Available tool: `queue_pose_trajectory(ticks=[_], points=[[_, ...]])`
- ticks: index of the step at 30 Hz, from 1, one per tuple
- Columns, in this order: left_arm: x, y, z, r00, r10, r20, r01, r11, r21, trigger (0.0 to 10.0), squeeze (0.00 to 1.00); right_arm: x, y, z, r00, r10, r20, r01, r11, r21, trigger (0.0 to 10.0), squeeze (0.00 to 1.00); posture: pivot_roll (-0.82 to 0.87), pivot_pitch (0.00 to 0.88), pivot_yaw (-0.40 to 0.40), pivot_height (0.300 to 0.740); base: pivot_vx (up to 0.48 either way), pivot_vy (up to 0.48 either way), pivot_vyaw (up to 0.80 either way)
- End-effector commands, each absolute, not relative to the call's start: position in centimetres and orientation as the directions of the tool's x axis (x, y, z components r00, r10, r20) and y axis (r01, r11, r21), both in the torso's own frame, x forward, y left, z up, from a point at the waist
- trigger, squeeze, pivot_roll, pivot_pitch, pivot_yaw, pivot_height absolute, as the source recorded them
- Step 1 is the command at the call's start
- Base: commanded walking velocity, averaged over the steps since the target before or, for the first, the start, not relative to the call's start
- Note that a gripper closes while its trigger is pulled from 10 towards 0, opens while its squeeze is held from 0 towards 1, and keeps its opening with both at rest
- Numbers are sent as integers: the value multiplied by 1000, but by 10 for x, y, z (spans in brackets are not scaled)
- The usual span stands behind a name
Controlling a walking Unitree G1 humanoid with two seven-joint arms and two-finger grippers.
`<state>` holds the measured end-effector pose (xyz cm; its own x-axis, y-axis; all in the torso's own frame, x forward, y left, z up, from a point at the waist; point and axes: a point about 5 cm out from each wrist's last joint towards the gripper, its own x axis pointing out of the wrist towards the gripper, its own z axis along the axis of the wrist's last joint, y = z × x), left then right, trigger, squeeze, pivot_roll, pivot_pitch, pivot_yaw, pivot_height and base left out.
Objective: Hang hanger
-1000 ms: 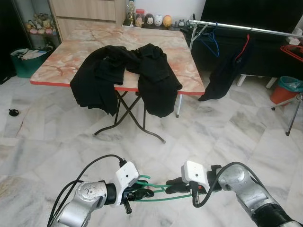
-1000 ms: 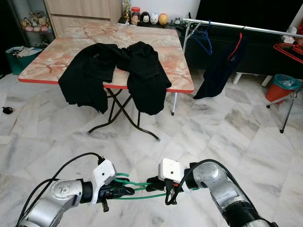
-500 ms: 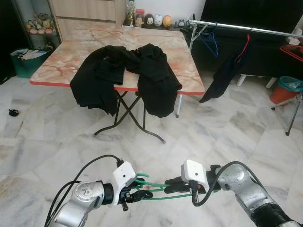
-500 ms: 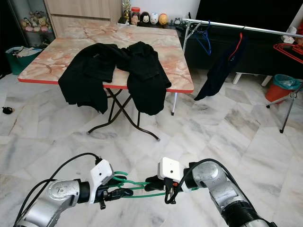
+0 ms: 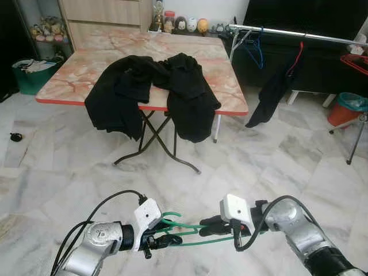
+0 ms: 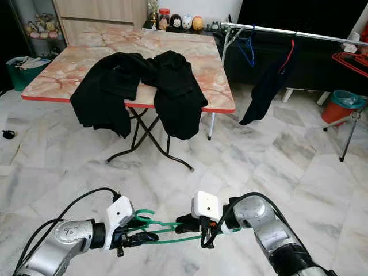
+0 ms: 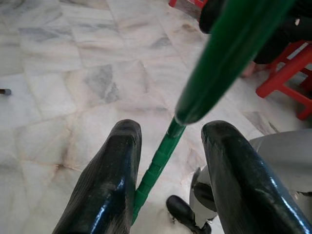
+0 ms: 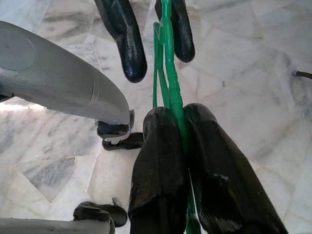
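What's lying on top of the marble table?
Black clothes lie heaped on the table, draping over its front edge. Whatever is beneath the heap is hidden.

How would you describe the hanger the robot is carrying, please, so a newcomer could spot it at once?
Look low in the head view, over the marble floor before the folding table. Between the two silver arms runs a thin green hanger, gripped by the right pincer. The blue hanger hangs far off on the rail.

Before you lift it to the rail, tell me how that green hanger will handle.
The green hanger looks thin and light, so likely easy to carry. Its slim bars may flex and twist. The right gripper pinches one bar, while the left gripper stands open around it, so it could swivel.
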<state>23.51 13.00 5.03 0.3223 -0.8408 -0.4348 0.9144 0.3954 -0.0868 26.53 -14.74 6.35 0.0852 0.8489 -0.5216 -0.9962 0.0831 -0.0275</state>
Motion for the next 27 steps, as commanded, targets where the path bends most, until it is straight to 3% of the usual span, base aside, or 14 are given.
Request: queue_pose_trajectory(ticks=[1, 2, 3, 4, 5, 6, 7, 27], points=[[226, 124, 42, 265, -854, -448, 921, 362, -144, 9412, 0, 273, -148, 77, 123, 866, -484, -992, 98, -76, 0, 0, 151, 0, -101, 740, 0, 0, 0], [225, 124, 41, 264, -854, -448, 921, 361, -146, 9412, 0, 273, -148, 77, 123, 867, -483, -992, 98, -76, 0, 0, 150, 0, -101, 740, 0, 0, 0], [225, 124, 41, 264, -854, -448, 920, 362, -147, 7608, 0, 273, -148, 77, 123, 867, -483, -992, 99, -76, 0, 0, 149, 0, -101, 740, 0, 0, 0], [225, 124, 41, 263, -855, -448, 920, 362, -150, 4980, 0, 272, -148, 77, 123, 867, -483, -992, 99, -76, 0, 0, 149, 0, -101, 740, 0, 0, 0], [225, 124, 40, 262, -854, -449, 920, 362, -153, 3098, 0, 272, -148, 77, 122, 866, -484, -992, 98, -76, 0, 0, 149, 0, -101, 740, 0, 0, 0], [225, 124, 40, 262, -854, -449, 920, 362, -153, 3098, 0, 272, -148, 77, 122, 866, -484, -992, 98, -76, 0, 0, 149, 0, -101, 740, 0, 0, 0], [224, 124, 40, 259, -854, -451, 920, 361, -154, 0, 0, 272, -148, 77, 121, 867, -484, -992, 97, -75, 0, 0, 150, 0, -102, 740, 0, 0, 0], [222, 122, 42, 230, -870, -437, 926, 334, -178, 0, 0, 272, -146, 76, 116, 873, -474, -993, 98, -63, 0, 0, 152, 0, -102, 740, 0, 0, 0]])
